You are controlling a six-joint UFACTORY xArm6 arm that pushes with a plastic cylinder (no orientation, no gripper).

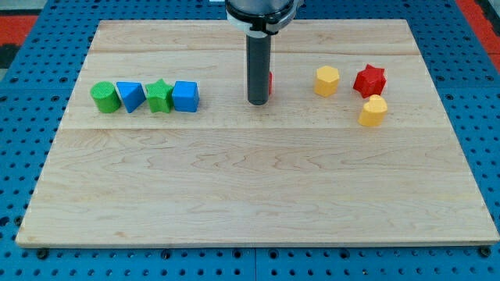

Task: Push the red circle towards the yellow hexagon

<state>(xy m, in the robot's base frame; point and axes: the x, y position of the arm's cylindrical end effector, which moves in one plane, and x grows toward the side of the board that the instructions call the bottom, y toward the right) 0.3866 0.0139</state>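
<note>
Camera view: blue pegboard [23, 187] frames the bare wood board [250, 195]. Further up, yellow block [373, 111], then a row at left: green cylinder [104, 97], blue triangle [130, 96], green star [159, 95], blue cube [186, 96]. No pincer, just the rod; my tip [258, 102] touches the red circle [269, 81], mostly hidden behind it. Yellow hexagon [327, 80] and red star [369, 80] sit right.

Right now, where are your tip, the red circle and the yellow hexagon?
my tip [258, 102]: camera view, the rod's very lower end.
red circle [270, 81]: camera view, the sliver showing right of the rod.
yellow hexagon [327, 80]: camera view, middle of its top face.
</note>
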